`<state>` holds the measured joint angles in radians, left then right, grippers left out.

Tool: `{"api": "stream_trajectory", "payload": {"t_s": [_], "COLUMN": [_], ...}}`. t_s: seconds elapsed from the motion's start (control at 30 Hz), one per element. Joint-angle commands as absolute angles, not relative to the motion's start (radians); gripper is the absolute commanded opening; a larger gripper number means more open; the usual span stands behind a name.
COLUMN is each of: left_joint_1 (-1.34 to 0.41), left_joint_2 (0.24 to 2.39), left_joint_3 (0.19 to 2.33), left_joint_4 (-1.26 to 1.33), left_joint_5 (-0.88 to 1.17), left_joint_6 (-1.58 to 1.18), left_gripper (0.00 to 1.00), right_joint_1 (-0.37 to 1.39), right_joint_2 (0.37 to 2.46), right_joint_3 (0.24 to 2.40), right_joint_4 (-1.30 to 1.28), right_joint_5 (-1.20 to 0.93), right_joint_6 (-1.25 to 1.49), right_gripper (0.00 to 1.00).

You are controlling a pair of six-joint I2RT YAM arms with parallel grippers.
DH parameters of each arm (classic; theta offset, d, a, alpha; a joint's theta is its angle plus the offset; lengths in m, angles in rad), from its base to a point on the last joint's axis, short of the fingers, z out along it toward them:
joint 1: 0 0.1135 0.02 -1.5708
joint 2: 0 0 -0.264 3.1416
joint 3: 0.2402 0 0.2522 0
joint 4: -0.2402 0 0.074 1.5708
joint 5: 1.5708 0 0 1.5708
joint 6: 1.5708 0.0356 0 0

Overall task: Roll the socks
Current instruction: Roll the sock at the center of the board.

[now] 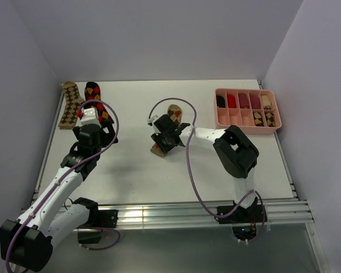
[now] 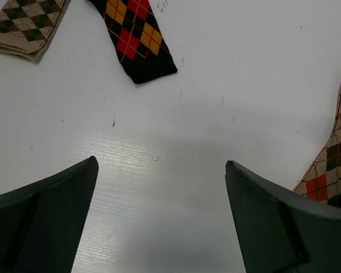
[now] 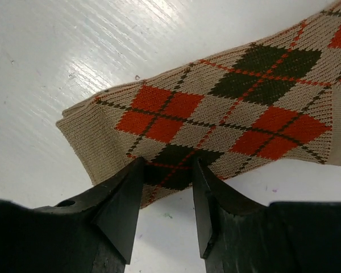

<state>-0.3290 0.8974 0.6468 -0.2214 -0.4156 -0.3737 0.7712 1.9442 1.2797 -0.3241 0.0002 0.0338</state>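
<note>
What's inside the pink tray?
The pink tray holds rolled socks: black, red, pink, darker pink, cream, plus patterned ones in front. Beneath them is hidden.

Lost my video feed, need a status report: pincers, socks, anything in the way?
Left pincer open, empty, over bare table. Right pincer part open just over beige-brown-orange sock. Other two socks flat, far left. Nothing in the way.

White table [image 1: 159,176], pink divided tray [image 1: 248,120] at its far right, rolled socks [image 1: 242,101] in the back compartments, pale walls [image 1: 159,34]
</note>
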Motion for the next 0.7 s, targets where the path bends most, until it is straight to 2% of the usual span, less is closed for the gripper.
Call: {"api": "stream_trajectory", "payload": {"t_s": [0.0, 0.23, 0.43, 0.67], "left_joint_1": [-0.330, -0.330, -0.328, -0.327], "left_joint_2": [0.879, 0.874, 0.874, 0.867], "left_joint_3": [0.663, 0.661, 0.663, 0.663], "left_joint_4": [-0.173, -0.166, -0.164, -0.170], "left_joint_5": [-0.442, -0.445, -0.454, -0.477], "left_joint_6": [-0.348, -0.351, -0.351, -0.359], "left_gripper": [0.99, 1.00, 0.99, 0.99], "right_joint_1": [0.808, 0.847, 0.894, 0.977], "right_joint_2": [1.960, 1.835, 1.698, 1.693], "right_joint_3": [1.247, 1.261, 1.226, 1.137], "right_joint_4": [-0.290, -0.365, -0.341, -0.288], "right_joint_5": [0.031, 0.029, 0.115, 0.184], "right_joint_6": [0.011, 0.035, 0.017, -0.057], "right_gripper": [0.46, 0.43, 0.54, 0.62]}}
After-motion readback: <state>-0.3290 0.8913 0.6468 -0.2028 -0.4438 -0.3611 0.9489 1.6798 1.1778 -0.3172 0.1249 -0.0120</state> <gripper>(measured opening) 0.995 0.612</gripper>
